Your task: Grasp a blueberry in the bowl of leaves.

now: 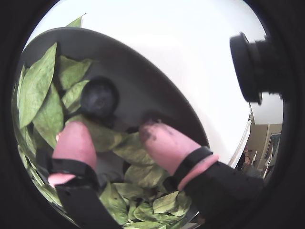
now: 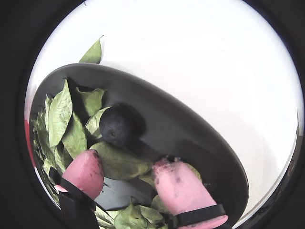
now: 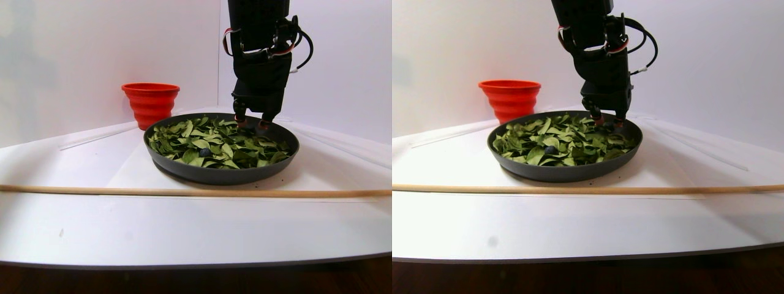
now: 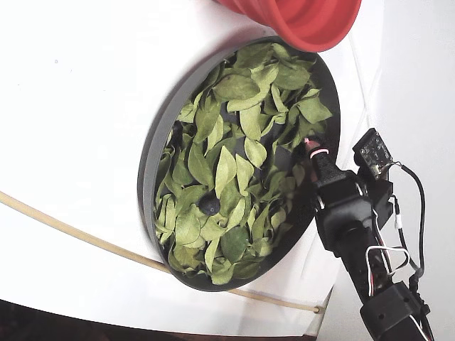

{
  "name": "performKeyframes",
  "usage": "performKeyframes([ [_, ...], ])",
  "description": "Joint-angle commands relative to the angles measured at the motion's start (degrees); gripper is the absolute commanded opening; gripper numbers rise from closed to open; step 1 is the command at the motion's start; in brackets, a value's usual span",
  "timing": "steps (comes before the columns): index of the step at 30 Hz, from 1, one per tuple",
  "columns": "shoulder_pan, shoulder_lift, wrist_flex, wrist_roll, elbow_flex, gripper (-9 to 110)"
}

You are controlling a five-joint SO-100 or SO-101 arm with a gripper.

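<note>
While its 2 pink fingertips [image 2: 85, 172] stand spread apart and empty on the leaves [image 2: 59, 114], the gripper [image 2: 127, 175] sits low near the rim of the dark grey bowl [image 2: 190, 138], with 1 blueberry [image 2: 116, 125] just beyond the tips, untouched, and a red bowl [image 3: 150, 101] behind.

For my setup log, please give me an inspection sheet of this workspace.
Surface: white table, a thin wooden stick across it.
Job's things: grey bowl of leaves; one blueberry just ahead of the fingers, another among the leaves.
Clutter: red cup behind the bowl.
Gripper: open, pink fingers down in the leaves at the bowl's edge.
Cables: loops on the arm.
Surroundings: white walls.
</note>
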Motion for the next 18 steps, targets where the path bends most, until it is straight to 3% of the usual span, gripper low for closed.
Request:
performKeyframes([
  [1, 1.93, 1.14, -0.70, 0.35, -4.22, 21],
  [18, 2.20, -2.20, -0.53, 0.88, -7.65, 21],
])
